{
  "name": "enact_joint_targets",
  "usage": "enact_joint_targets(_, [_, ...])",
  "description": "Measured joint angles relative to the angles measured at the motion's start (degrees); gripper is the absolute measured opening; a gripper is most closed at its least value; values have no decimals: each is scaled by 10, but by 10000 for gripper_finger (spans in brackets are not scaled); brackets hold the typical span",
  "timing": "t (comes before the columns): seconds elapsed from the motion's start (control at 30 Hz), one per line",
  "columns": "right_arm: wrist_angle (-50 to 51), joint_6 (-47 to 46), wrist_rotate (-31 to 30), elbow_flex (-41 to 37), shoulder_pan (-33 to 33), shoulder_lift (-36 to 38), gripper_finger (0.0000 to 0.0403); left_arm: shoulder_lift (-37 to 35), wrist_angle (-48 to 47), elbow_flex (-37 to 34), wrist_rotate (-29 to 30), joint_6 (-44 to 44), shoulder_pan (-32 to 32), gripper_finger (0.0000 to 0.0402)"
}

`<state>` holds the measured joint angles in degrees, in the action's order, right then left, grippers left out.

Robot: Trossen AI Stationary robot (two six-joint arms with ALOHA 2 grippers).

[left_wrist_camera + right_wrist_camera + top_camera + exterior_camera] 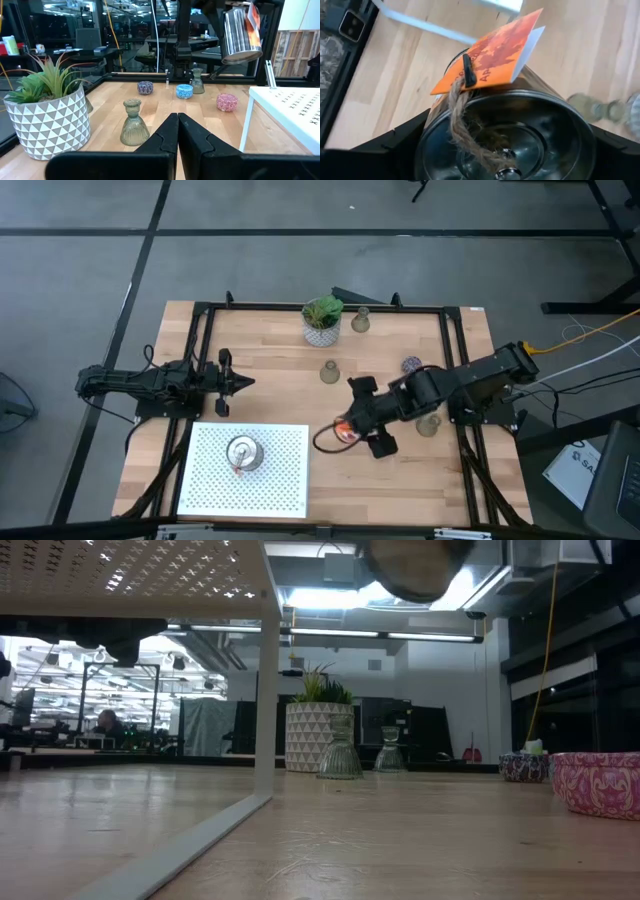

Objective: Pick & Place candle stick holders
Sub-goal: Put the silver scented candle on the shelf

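The right gripper's fingers (395,142) are grasping a shiny silver holder (510,135) by its sides, holding it above the surface (280,395), just right of the white perforated tray (205,480); an orange tag (490,52) on twine is lying across its rim; the right gripper (352,430) is hanging near the tray's right edge; a second silver holder (243,452) is sitting on the tray; beyond the tray, an olive-grey holder (133,122), a speckled purple one (145,87), a blue one (184,91) and a pink one (226,102) are standing apart; the plant (322,320) is standing at the far edge; the left gripper (240,383), fingers (165,140) clenched together on nothing, is waiting just beyond the tray's left end.
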<state>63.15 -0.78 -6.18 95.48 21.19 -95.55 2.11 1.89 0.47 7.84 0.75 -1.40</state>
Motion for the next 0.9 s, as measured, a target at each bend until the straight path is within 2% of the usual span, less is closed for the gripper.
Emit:
enact_joint_targets(0.13, [-22, 17, 31, 0, -21, 0, 358, 0, 0, 0, 0, 0, 0, 4])
enact_joint_targets(0.4, [-73, 56, 34, 15, -32, -4, 358, 0, 0, 0, 0, 0, 0, 4])
enact_joint_targets(0.57, [-56, 46, 46, 84, -36, -47, 358, 0, 0, 0, 0, 0, 0, 4])
enact_joint_targets(0.77, [0, 42, 49, 207, -35, -134, 358, 0, 0, 0, 0, 0, 0, 4])
enact_joint_targets(0.9, [8, 42, 49, 245, -35, -174, 358, 0, 0, 0, 0, 0, 0, 4])
